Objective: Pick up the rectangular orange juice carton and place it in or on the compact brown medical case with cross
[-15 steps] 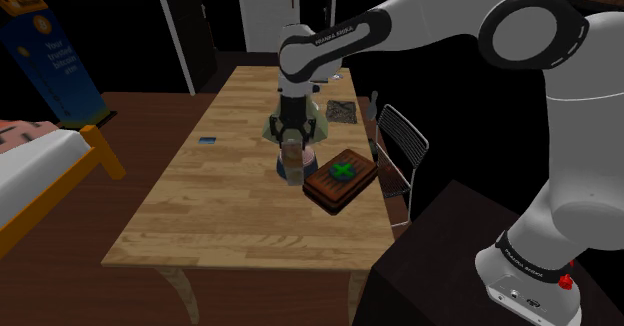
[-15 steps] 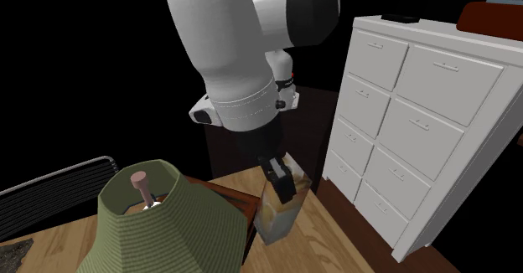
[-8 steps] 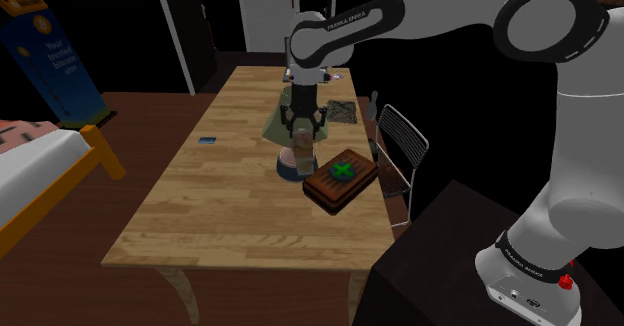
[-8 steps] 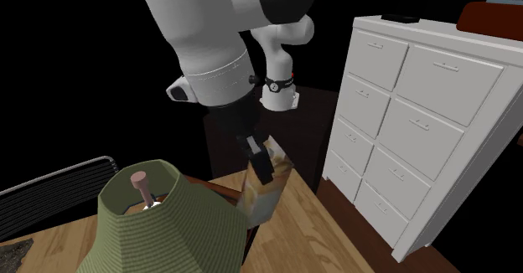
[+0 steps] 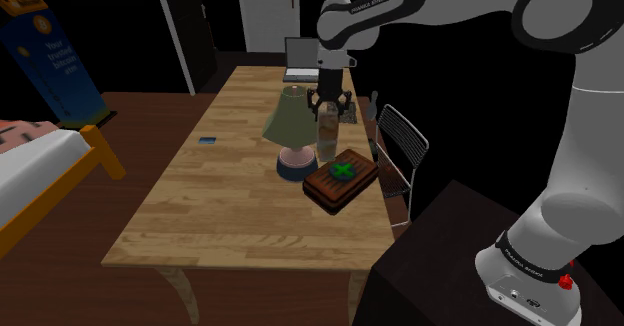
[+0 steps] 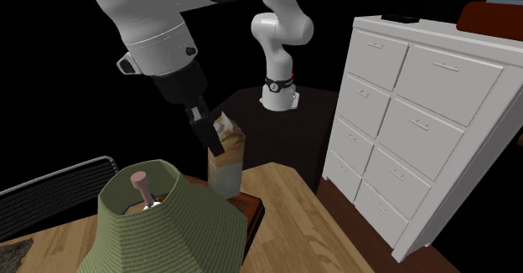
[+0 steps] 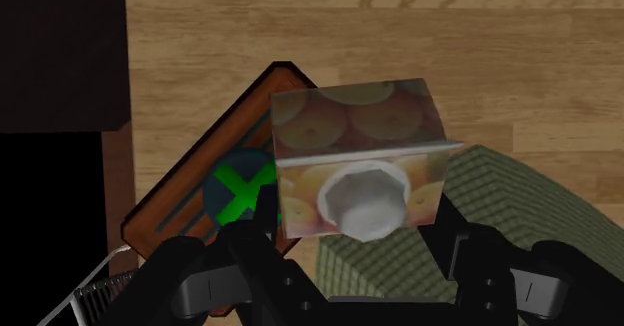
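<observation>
The orange juice carton (image 5: 327, 139), printed with orange slices and topped by a white cap, hangs upright above the table with my gripper (image 5: 328, 107) shut on its top. It sits between the green lamp and the brown case (image 5: 341, 182), over the case's lamp-side edge. The case lies flat near the table's right edge in the shoulder view, with a green cross (image 5: 344, 168) on its lid. In the wrist view the carton (image 7: 355, 154) is clasped between my fingers (image 7: 240, 254), and the case (image 7: 200, 189) lies below it. The second exterior view shows the carton (image 6: 226, 161) under the gripper (image 6: 209, 133).
A green-shaded lamp (image 5: 290, 124) stands close beside the carton. A laptop (image 5: 300, 59) is at the table's far end, and a small blue item (image 5: 208, 140) lies near its left edge. A wire chair (image 5: 400, 139) stands by the right edge. A white dresser (image 6: 419, 121) stands across the room.
The gripper has carried the carton upward and to the shoulder view's right, from in front of the lamp to beside it, over the case's edge.
</observation>
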